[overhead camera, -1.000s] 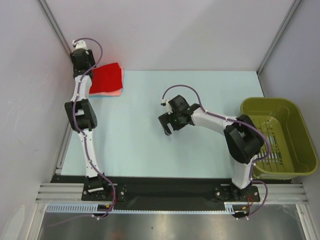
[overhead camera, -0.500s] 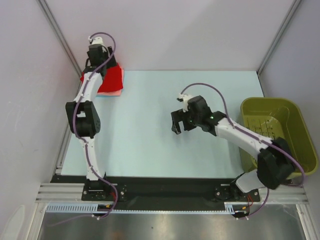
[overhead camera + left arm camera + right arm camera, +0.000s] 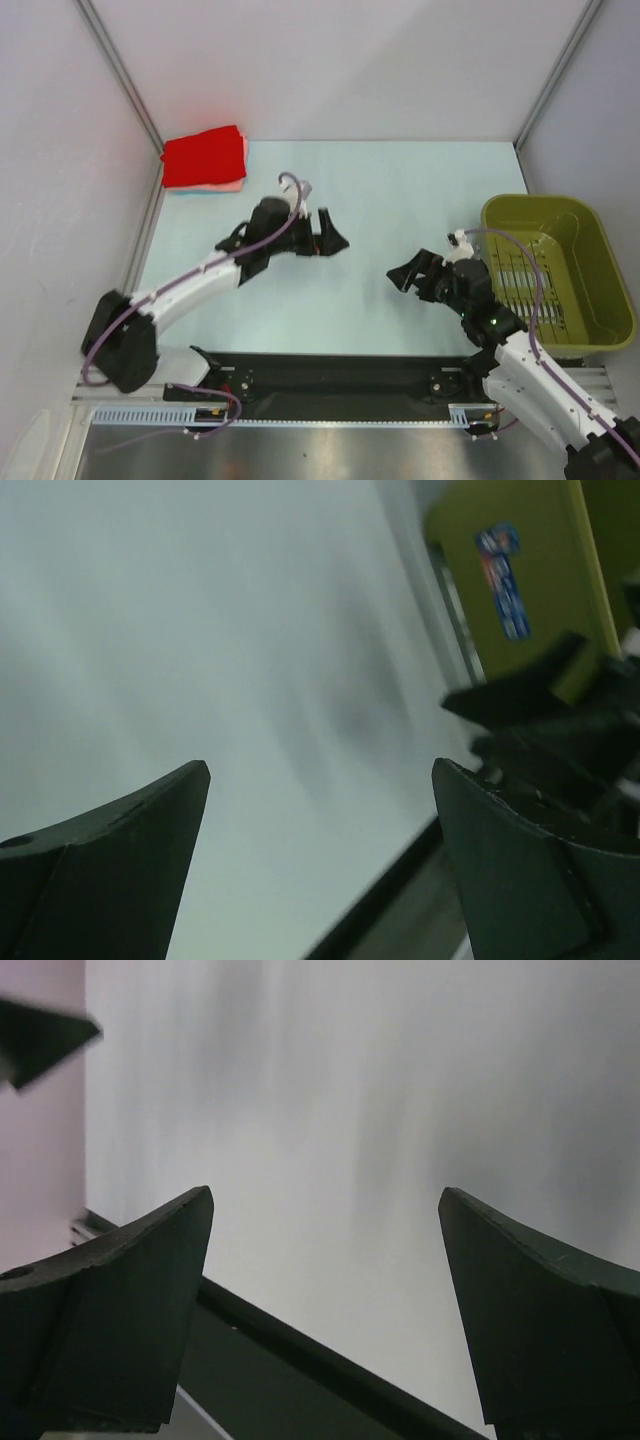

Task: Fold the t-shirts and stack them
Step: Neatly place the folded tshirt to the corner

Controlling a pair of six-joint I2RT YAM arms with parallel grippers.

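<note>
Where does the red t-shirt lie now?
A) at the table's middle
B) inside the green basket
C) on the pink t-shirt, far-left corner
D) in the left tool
C: the red t-shirt rests folded on the pink t-shirt in the far-left corner.

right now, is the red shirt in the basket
No, the red shirt lies on the pink shirt in the far left corner, well apart from the basket at the right.

Plain bright red shirt (image 3: 203, 157) atop a salmon-pink shirt (image 3: 222, 186), far left. Pale blue table (image 3: 400, 190). Olive-green basket (image 3: 532, 201), right.
</note>
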